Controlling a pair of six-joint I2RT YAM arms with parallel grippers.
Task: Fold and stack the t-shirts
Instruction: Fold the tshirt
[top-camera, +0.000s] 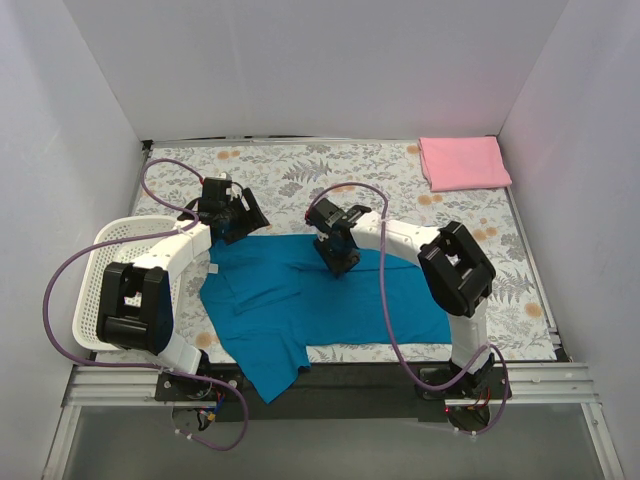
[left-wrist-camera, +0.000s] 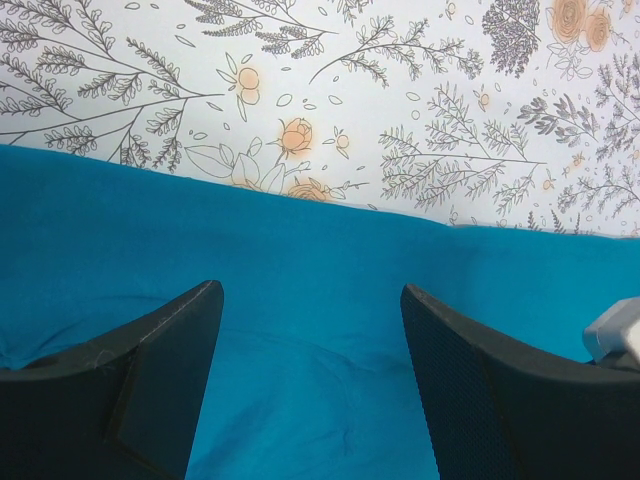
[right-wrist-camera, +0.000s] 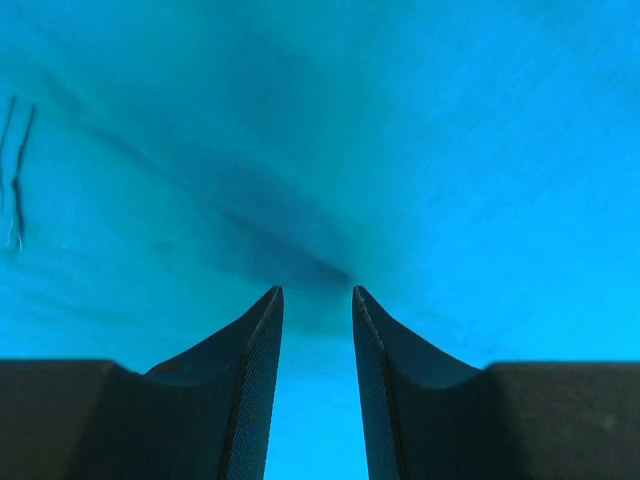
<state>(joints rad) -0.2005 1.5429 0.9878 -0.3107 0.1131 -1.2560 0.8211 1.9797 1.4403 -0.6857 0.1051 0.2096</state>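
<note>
Soft teal-blue cloth t-shirt (top-camera: 330, 310) spread on floral worktop (top-camera: 300, 165) beside white plastic lattice basket (top-camera: 100, 262); folded light pink shirt (top-camera: 463, 162) well apart from it. Left claw (left-wrist-camera: 310, 288) apart over teal edge; right claw (right-wrist-camera: 314, 290) part open just over limp cloth, probably best gripped at corners.

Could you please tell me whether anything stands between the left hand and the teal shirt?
Nothing visible does. The left hand hangs open over the far edge of the teal shirt, with only bare cloth showing between its fingers. The white basket lies off to the left, out of the way.
</note>
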